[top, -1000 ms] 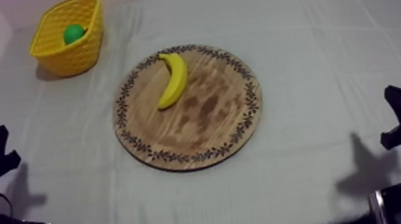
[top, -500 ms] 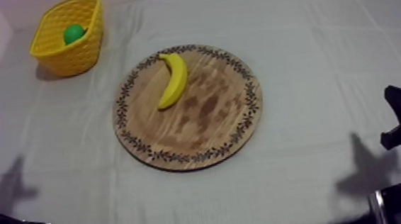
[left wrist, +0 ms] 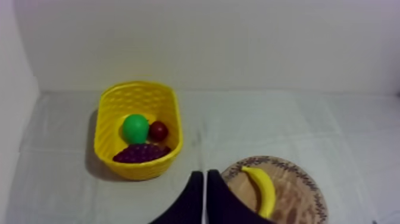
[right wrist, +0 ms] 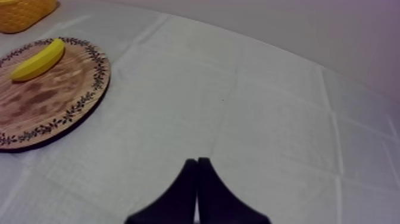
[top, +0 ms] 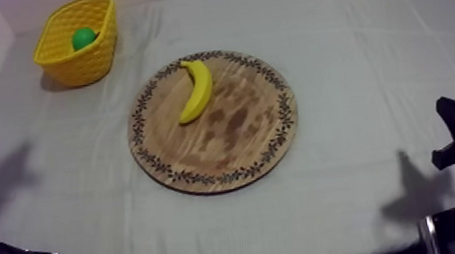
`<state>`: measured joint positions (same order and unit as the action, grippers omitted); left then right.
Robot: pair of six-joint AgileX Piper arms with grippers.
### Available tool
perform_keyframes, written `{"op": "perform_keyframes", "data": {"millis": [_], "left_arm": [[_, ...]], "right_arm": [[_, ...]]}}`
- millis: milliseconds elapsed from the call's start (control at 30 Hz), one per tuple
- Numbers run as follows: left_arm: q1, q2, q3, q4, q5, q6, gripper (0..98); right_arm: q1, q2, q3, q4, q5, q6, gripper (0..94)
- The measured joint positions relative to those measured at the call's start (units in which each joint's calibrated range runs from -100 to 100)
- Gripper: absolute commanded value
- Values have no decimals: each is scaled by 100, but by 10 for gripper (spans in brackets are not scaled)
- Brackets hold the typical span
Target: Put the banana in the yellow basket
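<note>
- The banana (top: 196, 90) is lying on the wooden board (top: 240, 139), on the part of it nearest the yellow basket (top: 102, 45). Neither gripper is touching it.
- The board is sitting near the middle of the grey-white cloth (top: 352, 51). The basket is standing well apart from it, toward the far left corner of the table.
- Inside the basket, a round green fruit (left wrist: 135, 128) is resting just beside a small red fruit (left wrist: 158, 130). A bunch of grapes (left wrist: 141, 153) is lying in front of both, against the basket's wall.
- The left gripper (left wrist: 204, 176) is hanging above the cloth and looking down on both basket and board. Its tips are showing between the basket and the board's patterned rim.
- Its two black fingers are lying pressed together as a narrow wedge — closed, with nothing between them.
- The right gripper (right wrist: 197, 162) is sitting low at its own side of the table, well apart from the board and pointing over bare cloth.
- Its fingers are likewise lying together in a wedge — closed and gripping nothing.
- A soft shadow (top: 1, 172) is falling on the cloth at the left side, clear of the board.
</note>
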<state>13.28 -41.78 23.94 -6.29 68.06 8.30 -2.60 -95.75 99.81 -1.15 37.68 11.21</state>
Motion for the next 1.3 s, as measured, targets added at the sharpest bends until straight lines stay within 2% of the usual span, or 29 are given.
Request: {"op": "perform_keyframes", "data": {"millis": [233, 433, 633, 1000, 1300], "left_arm": [[469, 1473, -2271, -214, 937, 192, 0], [835, 2532, -3388, -460, 1148, 453, 0], [1144, 3352, -3405, -630, 1244, 846, 0], [1490, 4870, -3567, -657, 1441, 1562, 0], [1687, 6036, -3991, -714, 1455, 1966, 0]], "right_arm": [[0, 0, 0, 0, 0, 0, 3], [0, 0, 0, 0, 0, 0, 3], [0, 0, 0, 0, 0, 0, 3], [0, 0, 0, 0, -1, 0, 3], [0, 0, 0, 0, -1, 0, 3]]}}
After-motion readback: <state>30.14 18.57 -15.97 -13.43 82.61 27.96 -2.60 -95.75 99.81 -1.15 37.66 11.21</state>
